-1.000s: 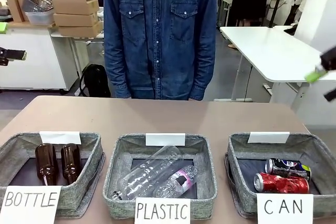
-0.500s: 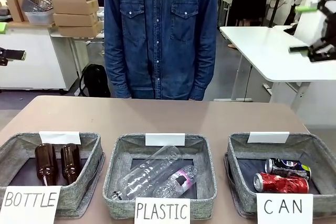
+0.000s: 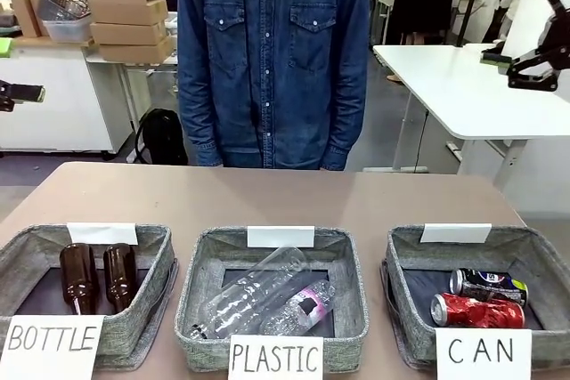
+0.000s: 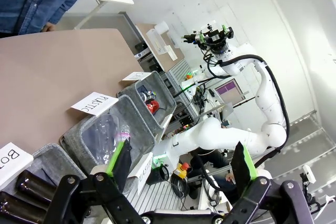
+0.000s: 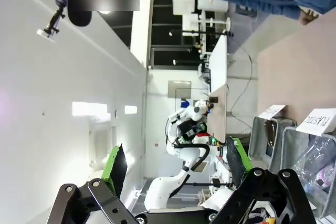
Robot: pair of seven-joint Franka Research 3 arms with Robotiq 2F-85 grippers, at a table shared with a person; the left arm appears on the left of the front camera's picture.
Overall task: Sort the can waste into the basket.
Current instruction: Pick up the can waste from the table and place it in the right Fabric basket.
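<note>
Both cans, red [image 3: 477, 311] and dark [image 3: 488, 285], lie inside the CAN basket [image 3: 405, 260]. Right gripper [image 3: 525, 28] raised, left gripper [image 4: 181, 163] high; fingers spread, empty. Sorting appears complete; best retreat clear of the baskets.

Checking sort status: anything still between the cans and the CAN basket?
Nothing visible. Both the red can and the dark can already lie inside the CAN basket. The right gripper is raised high, open and empty.

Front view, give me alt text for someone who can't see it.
Three grey baskets line a brown table: BOTTLE with two brown bottles, PLASTIC with clear bottles, CAN with a red can and a dark can. A person in denim stands behind; the right gripper is raised, open.
</note>
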